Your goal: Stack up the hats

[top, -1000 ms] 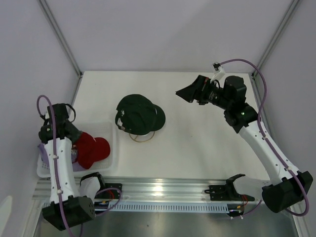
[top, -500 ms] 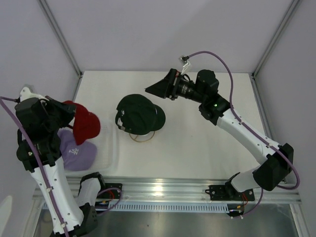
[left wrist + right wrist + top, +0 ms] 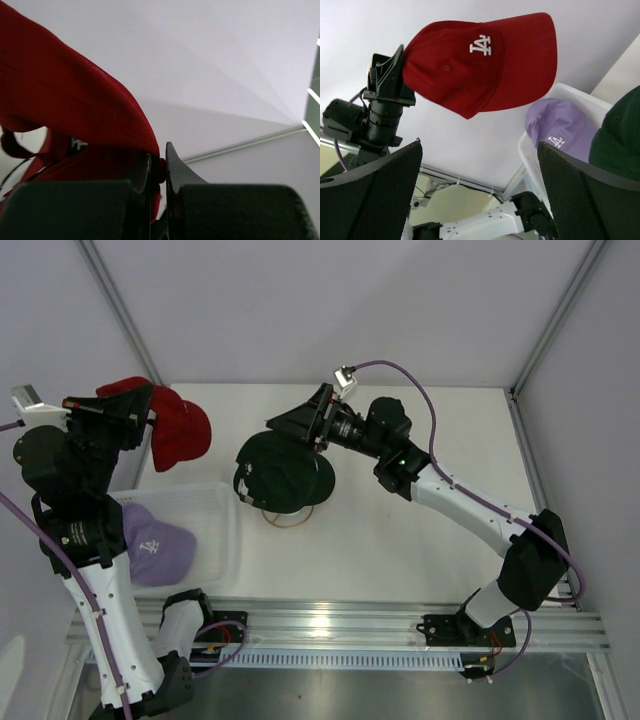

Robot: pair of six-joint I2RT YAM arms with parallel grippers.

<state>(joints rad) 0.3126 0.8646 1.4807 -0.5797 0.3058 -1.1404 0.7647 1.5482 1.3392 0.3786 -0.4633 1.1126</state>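
High above the surface, the left gripper (image 3: 158, 170) pinches the red cap (image 3: 480, 65) by its back rim, and the cap looks soft and light. The right gripper (image 3: 295, 420) is spread wide and holds nothing.

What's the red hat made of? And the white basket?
The red hat looks like soft matte cloth: it has stitched seams and an embroidered white logo. The basket looks like thin white plastic, slightly see-through, probably mesh.
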